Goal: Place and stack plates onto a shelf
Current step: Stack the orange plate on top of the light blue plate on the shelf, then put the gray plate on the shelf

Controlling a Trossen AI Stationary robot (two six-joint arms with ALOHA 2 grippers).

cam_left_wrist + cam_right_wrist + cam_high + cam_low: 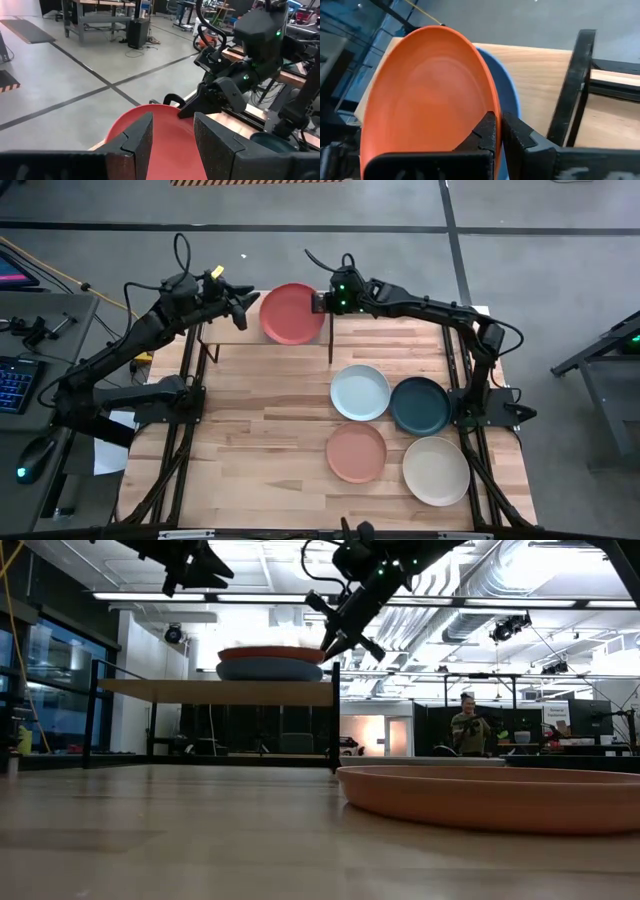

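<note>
The red plate (290, 313) lies on the sky blue plate (270, 671), which rests on the shelf (200, 690) at the table's far edge. My right gripper (320, 302) is at the red plate's right rim, shut on it. My left gripper (248, 305) hovers open just left of the red plate; in the left wrist view its fingers (142, 137) stand above the plate (170, 150), touching nothing. The pale mint-white plate (360, 392), dark teal plate (420, 405), salmon-orange plate (356, 452) and cream plate (436, 470) lie flat on the tabletop. My right gripper pinches the red plate's rim (489, 97) on the side toward the table's right, the edge running between the two fingers (487, 132). The fingers come from the right, slanting down. The plate sits nearly level on the sky blue plate (507, 100).
The shelf's black frame post (572, 85) stands close beside my right gripper. The left half of the shelf board (222, 333) is bare. Bare tabletop (260, 430) lies left of the four plates. A person (466, 725) stands far behind the table.
</note>
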